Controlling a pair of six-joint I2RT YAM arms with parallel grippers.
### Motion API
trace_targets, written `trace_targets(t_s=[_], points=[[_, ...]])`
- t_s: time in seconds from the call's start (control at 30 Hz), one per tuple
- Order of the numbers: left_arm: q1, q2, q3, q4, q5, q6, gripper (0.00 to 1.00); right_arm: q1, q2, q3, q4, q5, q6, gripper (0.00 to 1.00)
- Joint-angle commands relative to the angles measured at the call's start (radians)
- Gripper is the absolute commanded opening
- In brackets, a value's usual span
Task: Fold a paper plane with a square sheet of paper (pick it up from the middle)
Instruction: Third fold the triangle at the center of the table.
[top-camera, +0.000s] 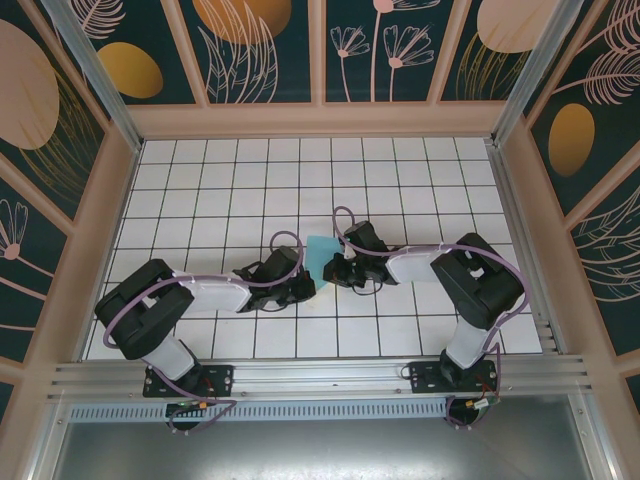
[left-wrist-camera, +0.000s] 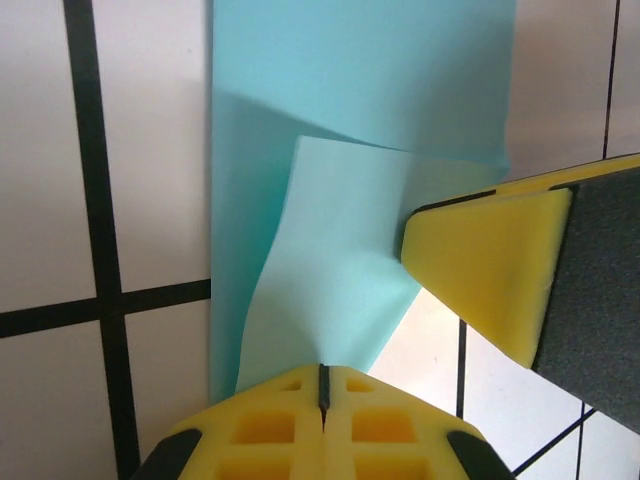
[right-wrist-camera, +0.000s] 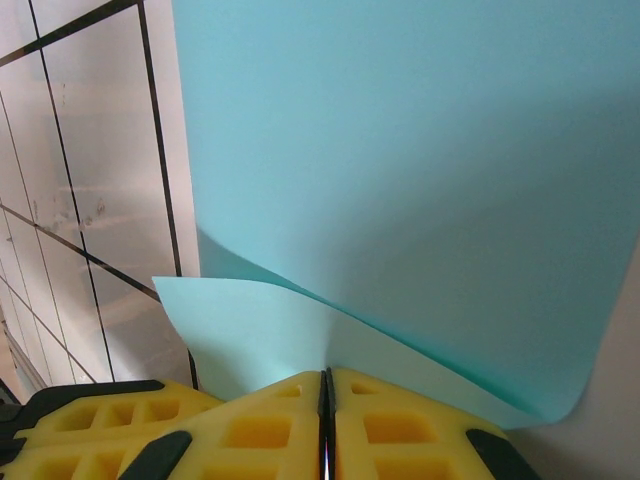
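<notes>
Over table (top-camera: 200, 180), paper (top-camera: 322, 250) in left end effector (left-wrist-camera: 323, 385), right end effector (right-wrist-camera: 326, 385).

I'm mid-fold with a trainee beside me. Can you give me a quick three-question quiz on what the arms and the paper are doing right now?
1. True or false: the left gripper is shut on the paper.
2. Where does the paper lie? A) against the back wall B) between the two grippers C) by the right arm's base
3. Fill in: the right gripper is partly open around the paper's ___, which curls up off the table.
Key: 1 true; 2 B; 3 edge.
</notes>
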Motion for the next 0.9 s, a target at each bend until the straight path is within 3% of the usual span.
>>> trace_targets(t_s=[0.0,0.2,0.6,0.87], points=[[-0.005,0.021,-0.032,-0.020,-0.020,-0.028,0.03,0.006,-0.023,0.015,-0.016,0.021,-0.028,0.11],[-0.005,0.020,-0.058,-0.042,-0.052,-0.046,0.01,0.010,-0.092,-0.028,0.061,0.000,-0.056,0.11],[-0.004,0.022,-0.060,-0.067,-0.066,-0.055,0.00,0.046,0.019,0.039,-0.028,0.045,-0.071,0.06],[-0.005,0.024,-0.077,-0.102,-0.077,-0.071,0.00,-0.071,0.050,0.015,-0.046,0.061,-0.133,0.04]])
